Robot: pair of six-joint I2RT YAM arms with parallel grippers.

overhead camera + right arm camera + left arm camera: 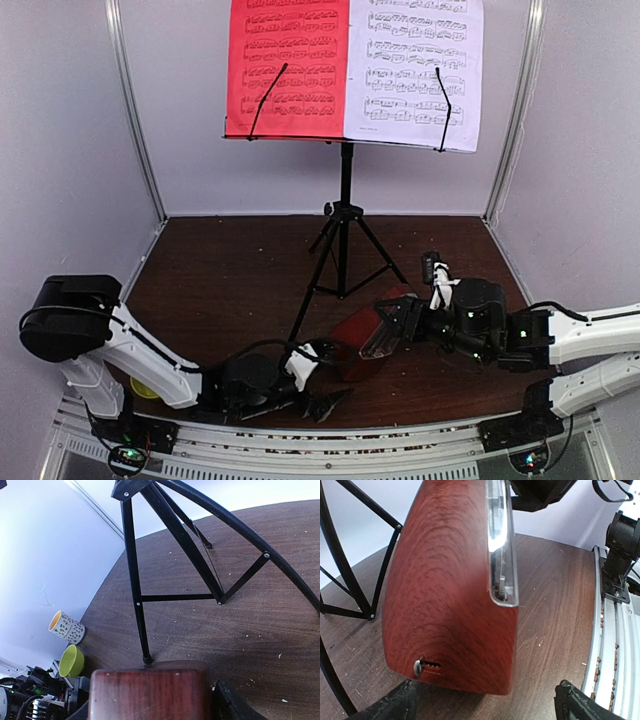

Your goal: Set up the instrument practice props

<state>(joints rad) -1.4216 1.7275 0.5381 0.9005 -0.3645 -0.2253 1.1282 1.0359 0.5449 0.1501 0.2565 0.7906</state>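
Note:
The black tripod music stand [345,225] stands at the middle back, with the red sheet [288,68] and the white sheet [418,70] side by side on its desk. The dark-red metronome [365,335] is held tilted above the front of the table, its clear cover [501,545] facing right. My right gripper [402,318] is shut on its narrow end; in the right wrist view the metronome [150,695] fills the space between my fingers [234,705]. My left gripper [328,380] is open just short of the metronome's base [455,605], its fingertips [395,705] apart on either side.
A patterned mug [66,626] and a lime-green bowl [71,660] sit at the table's left front, the bowl [145,385] partly under my left arm. The stand's legs [137,605] spread close behind the metronome. A metal rail [615,650] runs along the table's near edge.

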